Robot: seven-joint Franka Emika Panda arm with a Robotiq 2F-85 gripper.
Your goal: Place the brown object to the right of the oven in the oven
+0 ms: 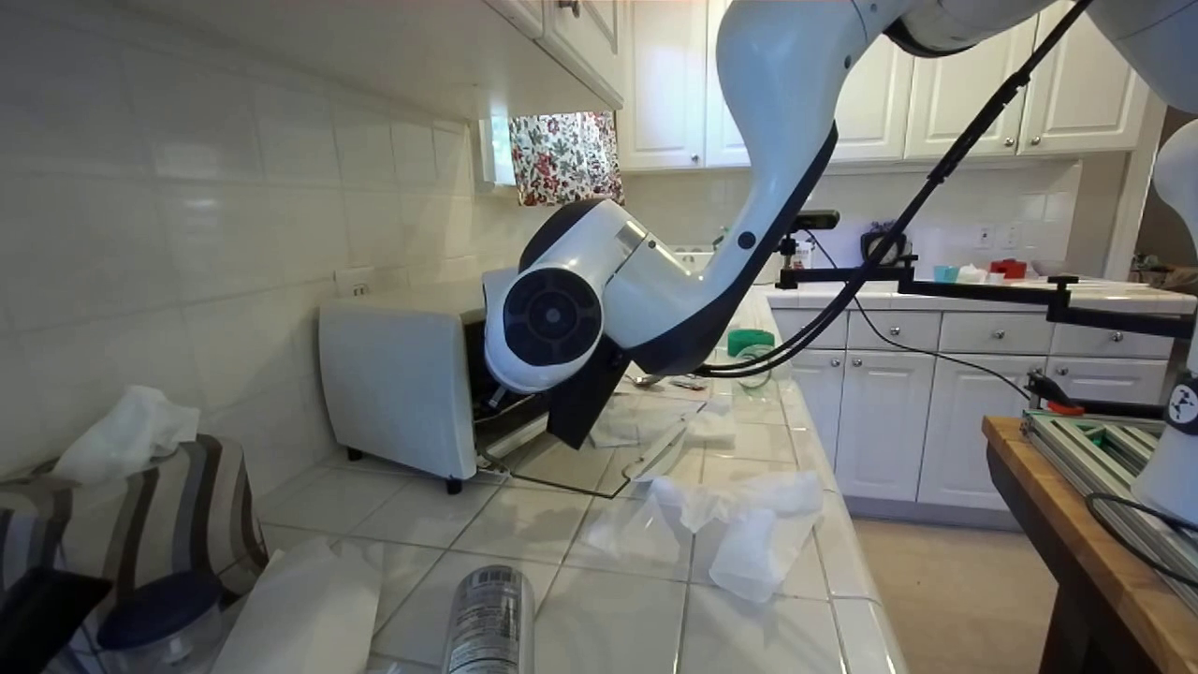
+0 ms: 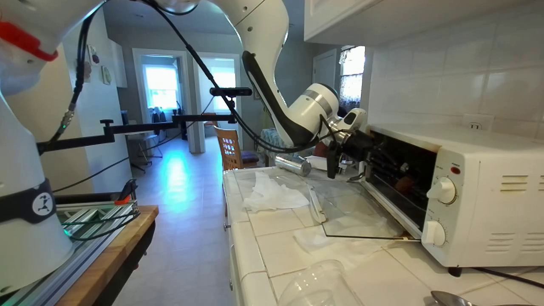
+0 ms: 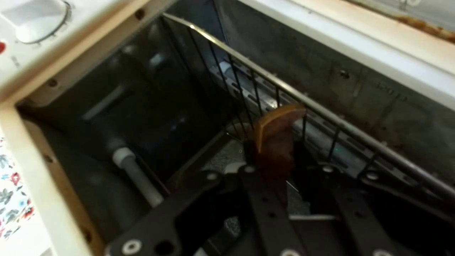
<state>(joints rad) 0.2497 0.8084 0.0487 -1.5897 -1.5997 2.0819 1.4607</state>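
Note:
The white oven [image 1: 398, 384] stands against the tiled wall, and it also shows in an exterior view [image 2: 488, 182]. Its glass door [image 2: 357, 208] is folded down and open. My gripper [image 3: 274, 153] reaches through the open front into the dark inside. The brown object [image 3: 275, 138] sits between both fingers, which press on its two sides. Its upper end sticks out beyond the fingertips, near the wire rack [image 3: 249, 64]. In an exterior view the brown object [image 2: 403, 184] shows dimly inside the oven, with the gripper [image 2: 393, 168] beside it. Whether it touches the rack is unclear.
Crumpled paper [image 1: 758, 524] lies by the counter edge. A metal can [image 1: 491, 618] lies on the counter. A clear glass container [image 2: 323, 284] and a spoon [image 2: 450, 298] are near the oven. A green-topped container [image 1: 751, 342] stands farther along. A wall cupboard [image 1: 374, 47] hangs above.

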